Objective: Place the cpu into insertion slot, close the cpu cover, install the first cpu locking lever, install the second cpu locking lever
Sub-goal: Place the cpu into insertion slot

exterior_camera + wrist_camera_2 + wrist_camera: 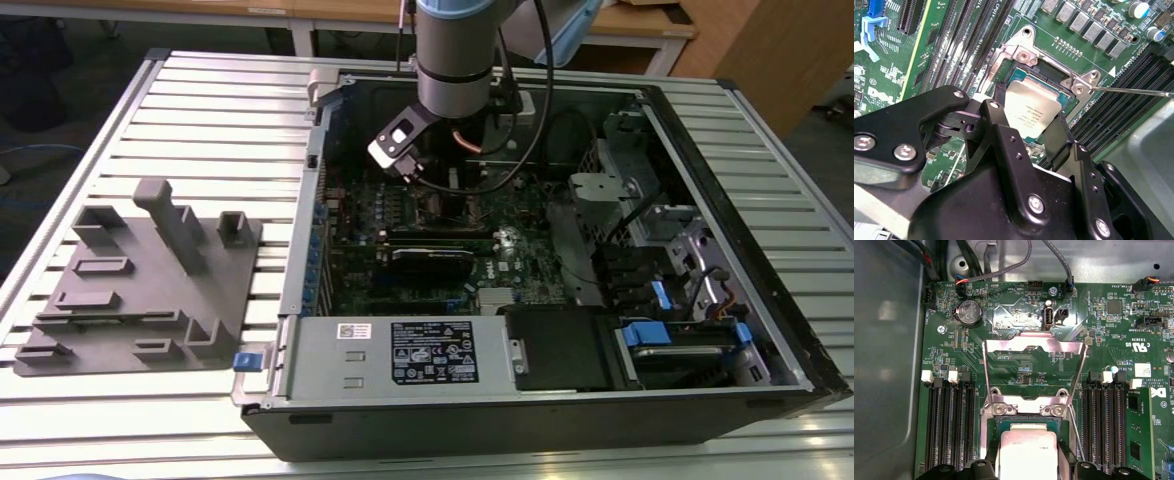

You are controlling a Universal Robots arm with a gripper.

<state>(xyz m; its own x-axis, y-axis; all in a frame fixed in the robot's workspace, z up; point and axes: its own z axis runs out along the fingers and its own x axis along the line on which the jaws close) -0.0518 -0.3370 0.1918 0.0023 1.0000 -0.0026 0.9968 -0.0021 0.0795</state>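
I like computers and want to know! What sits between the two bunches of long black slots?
In the first wrist view, the insertion slot sits there, with the cpu at it, gripped by the gripper.

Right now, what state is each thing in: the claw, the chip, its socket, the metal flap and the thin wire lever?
gripper: shut on the cpu
cpu: gripped, over the insertion slot; seated or not, unclear
insertion slot: uncovered
cpu cover: open, tipped back off the slot
locking lever: unlatched, not hooked down
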